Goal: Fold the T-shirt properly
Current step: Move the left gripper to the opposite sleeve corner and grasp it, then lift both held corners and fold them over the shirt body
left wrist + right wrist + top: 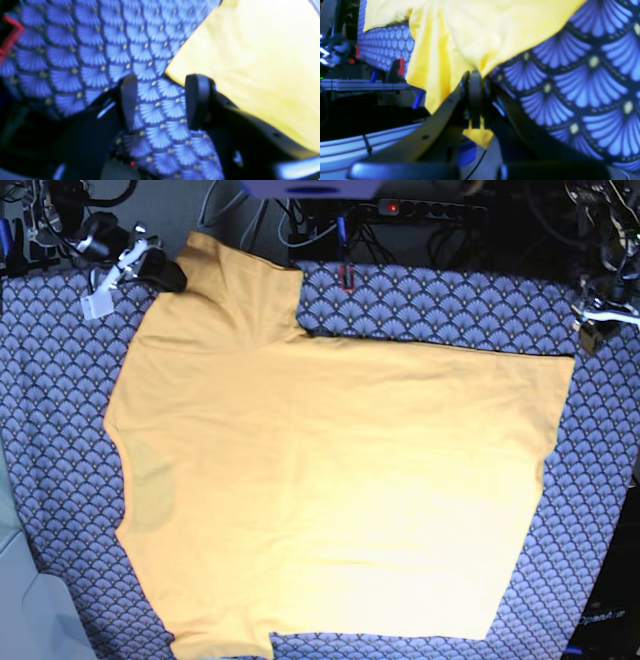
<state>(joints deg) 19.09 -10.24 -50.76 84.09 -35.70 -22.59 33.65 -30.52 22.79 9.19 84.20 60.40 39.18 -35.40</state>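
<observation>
We see the T-shirt (330, 480) spread flat on the counter (60, 360), over its blue fan-patterned cloth (450, 305), neckline toward the base view's left and one sleeve reaching the far edge. Our right gripper (475, 82) is clamped on a fold of the yellow fabric at that sleeve corner. Our left gripper (162, 100) stands with its fingers (197, 100) apart over the cloth, just beside the shirt's hem corner, holding nothing.

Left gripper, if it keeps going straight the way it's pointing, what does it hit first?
Probably the blue fan-patterned tablecloth, which fills the gap in the open left gripper; the yellow-orange cloth T-shirt lies just right. Depth is unclear.
</observation>
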